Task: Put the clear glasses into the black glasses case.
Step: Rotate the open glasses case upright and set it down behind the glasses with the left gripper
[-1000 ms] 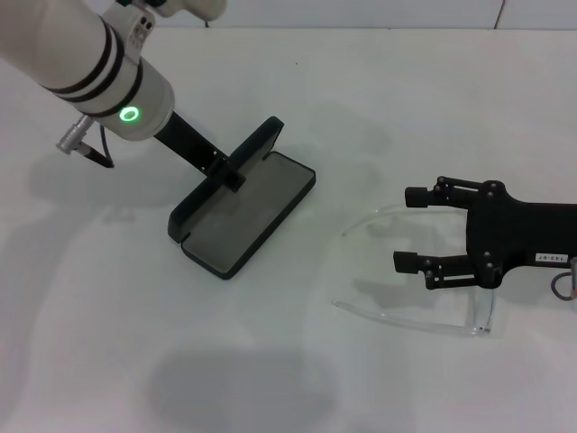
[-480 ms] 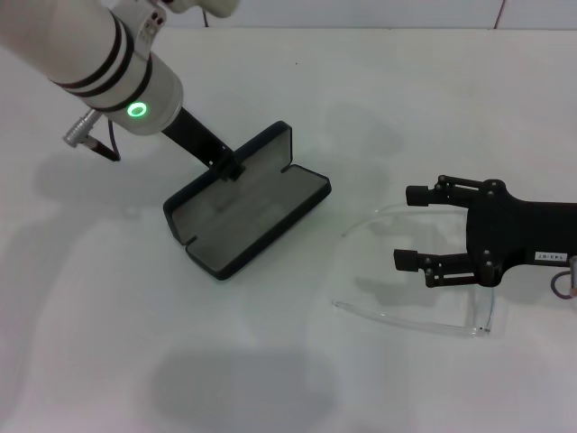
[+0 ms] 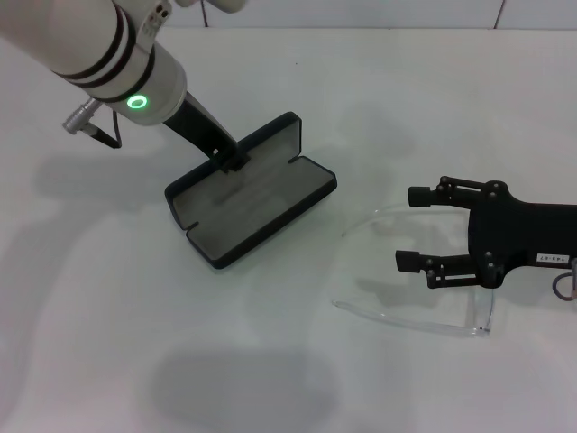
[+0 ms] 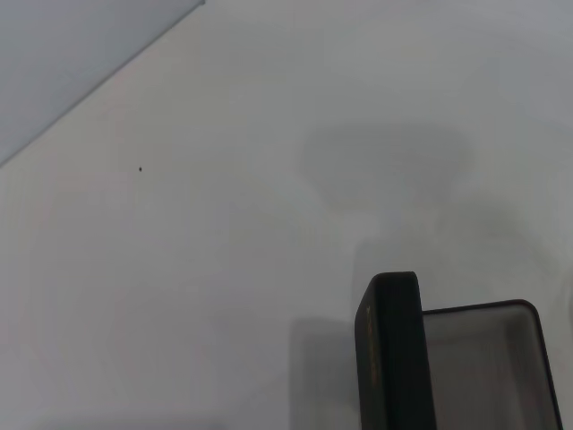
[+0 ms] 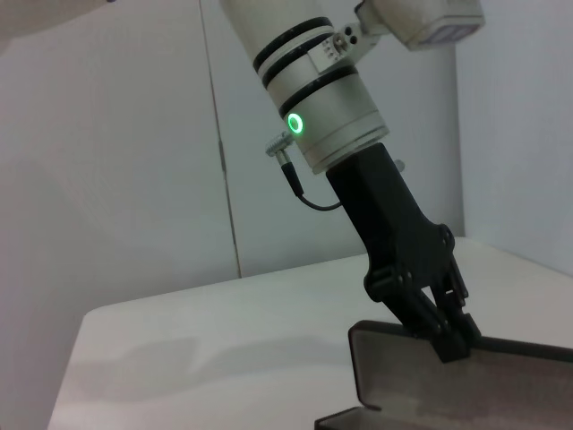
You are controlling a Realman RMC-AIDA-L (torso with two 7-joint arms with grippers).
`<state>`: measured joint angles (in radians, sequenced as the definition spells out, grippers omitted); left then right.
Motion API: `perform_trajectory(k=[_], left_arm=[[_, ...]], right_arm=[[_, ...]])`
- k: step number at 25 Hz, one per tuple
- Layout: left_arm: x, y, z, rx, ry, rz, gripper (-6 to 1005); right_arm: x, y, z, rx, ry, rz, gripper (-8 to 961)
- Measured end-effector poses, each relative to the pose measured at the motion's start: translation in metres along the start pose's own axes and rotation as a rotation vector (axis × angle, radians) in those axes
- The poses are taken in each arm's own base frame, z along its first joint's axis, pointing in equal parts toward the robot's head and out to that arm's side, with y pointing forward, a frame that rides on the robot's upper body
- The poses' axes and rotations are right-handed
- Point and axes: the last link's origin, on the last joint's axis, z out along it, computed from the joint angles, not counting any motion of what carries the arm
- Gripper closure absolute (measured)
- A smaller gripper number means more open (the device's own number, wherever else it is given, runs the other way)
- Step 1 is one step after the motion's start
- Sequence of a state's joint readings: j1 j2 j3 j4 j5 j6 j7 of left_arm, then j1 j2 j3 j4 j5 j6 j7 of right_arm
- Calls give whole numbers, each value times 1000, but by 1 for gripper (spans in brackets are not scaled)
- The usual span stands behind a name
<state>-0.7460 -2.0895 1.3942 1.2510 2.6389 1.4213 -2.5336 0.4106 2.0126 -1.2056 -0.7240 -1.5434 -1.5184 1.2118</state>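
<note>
Left gripper [image 3: 233, 162]: jaws clenched on the raised lid of the black glasses case [image 3: 252, 203], open on the counter [image 3: 288, 361].
Right gripper [image 3: 415, 227]: jaws released, nearer arm.
Clear glasses [image 3: 415, 316]: directly below those jaws, lens under the palm, temples pointing toward the case.

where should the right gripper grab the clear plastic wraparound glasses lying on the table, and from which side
Probably the curved front of the clear plastic wraparound glasses, beneath the open right gripper. Coming straight down from above suits them: they lie flat with both thin arms spread toward the black hinged glasses case, and the one-piece front looks like the sturdiest part.
</note>
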Motion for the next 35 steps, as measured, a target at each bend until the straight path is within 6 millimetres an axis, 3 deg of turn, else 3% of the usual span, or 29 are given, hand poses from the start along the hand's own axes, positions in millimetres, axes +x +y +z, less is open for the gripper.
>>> perform_trajectory(k=[5,12,17,35], left_arm=[[4,-3,-2,27,40,143,781],[23,6,0,22,212,487,764],[32,14,11,70,256,646,751],[26,12,40,117,154,704,705]], right_arm=[[0,-1,-2,10,-6,2,98],[0,0,-1,6,-9,3,98],[1,3,0,-2,-16,15,98],[2,3,2,-7,-34,34,98]])
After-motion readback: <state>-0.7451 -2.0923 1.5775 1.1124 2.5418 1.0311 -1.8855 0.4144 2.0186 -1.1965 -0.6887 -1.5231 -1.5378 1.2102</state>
